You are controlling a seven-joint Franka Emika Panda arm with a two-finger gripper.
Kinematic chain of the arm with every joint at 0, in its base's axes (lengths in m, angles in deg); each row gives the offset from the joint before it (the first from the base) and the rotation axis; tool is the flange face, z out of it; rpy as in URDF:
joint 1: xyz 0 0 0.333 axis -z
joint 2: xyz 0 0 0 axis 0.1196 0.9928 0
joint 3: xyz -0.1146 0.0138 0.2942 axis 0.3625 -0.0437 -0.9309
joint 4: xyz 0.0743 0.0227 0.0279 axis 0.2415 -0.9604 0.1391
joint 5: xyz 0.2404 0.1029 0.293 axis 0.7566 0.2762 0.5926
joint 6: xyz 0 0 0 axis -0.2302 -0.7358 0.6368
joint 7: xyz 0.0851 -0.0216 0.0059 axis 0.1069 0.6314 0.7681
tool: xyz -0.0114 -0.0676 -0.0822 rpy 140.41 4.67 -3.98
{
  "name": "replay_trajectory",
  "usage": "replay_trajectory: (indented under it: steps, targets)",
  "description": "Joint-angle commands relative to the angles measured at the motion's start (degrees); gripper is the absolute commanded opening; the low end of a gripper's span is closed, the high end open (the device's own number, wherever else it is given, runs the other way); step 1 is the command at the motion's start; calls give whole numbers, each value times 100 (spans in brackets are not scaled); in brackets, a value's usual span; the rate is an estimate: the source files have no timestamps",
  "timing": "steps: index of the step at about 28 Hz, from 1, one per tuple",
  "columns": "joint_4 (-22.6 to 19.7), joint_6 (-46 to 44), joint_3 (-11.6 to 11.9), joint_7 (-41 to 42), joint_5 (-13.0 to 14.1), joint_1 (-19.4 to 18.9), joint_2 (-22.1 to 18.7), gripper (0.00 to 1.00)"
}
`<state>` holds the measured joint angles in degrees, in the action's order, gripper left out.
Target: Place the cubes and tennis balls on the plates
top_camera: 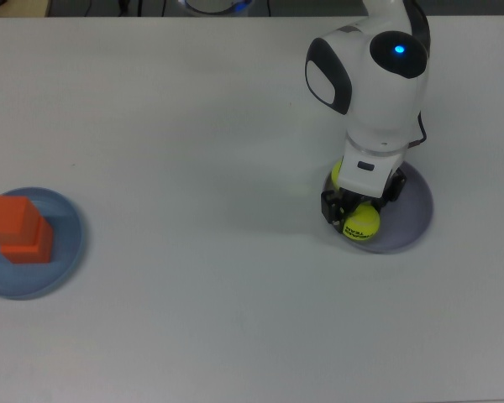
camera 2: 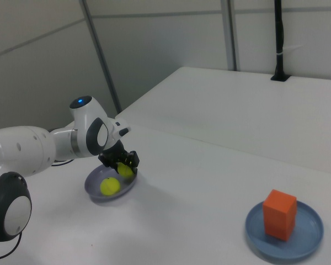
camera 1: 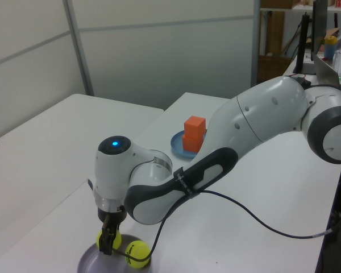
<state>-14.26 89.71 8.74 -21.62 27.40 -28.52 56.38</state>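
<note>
I grip one ball [top_camera: 361, 223] in my gripper [top_camera: 359, 215], just above the purple plate [top_camera: 412, 214] near the table's [top_camera: 193, 126] right edge in the top view. The second ball [camera 2: 110, 187] lies on that plate beside it. The two cubes [top_camera: 17, 228] sit stacked on the blue plate [top_camera: 67, 243] at the top view's left edge.

A white table [top_camera: 193, 126] bears a blue plate [top_camera: 67, 252] and a lavender plate [top_camera: 412, 220].
</note>
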Motion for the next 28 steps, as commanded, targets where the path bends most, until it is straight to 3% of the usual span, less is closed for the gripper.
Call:
replay_trajectory:
  steps: [1,2,3,5,9,16,22,28]
  targets:
    - [-266,-155,12,-161,-110,-50,-279,0]
    - [-266,-164,12,-161,-110,-50,-279,7]
    - [-266,-199,12,-161,-110,-50,-279,28]
    - [-248,-321,12,-213,-101,-50,-297,100]
    - [-231,-840,12,-573,-92,-7,-665,100]
    - [-178,-2403,12,-179,39,283,-1544,100]
    - [-81,-3581,65,-300,636,1081,-2299,100]
    - [-195,-3961,83,-310,971,2075,-2784,100]
